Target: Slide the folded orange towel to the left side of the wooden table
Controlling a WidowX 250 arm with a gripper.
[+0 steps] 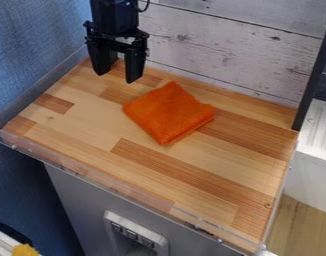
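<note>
Overhead, the gripper point(116, 77) hangs wide-spread near the orange cloth point(168, 114), wooden counter point(92, 127) stretching toward the clear front rim point(113, 187).

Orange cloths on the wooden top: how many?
1. The folded orange cloth lies on the wooden top, below and right of the open gripper in the view. Its folds could hide another.

This looks like a robotics lab or workshop corner. A black two-finger end effector point(115, 78) hangs over a striped light-wood bench point(92, 117) with a clear plastic rim point(135, 196), backed by a whitewashed plank-patterned panel point(226, 47).
</note>
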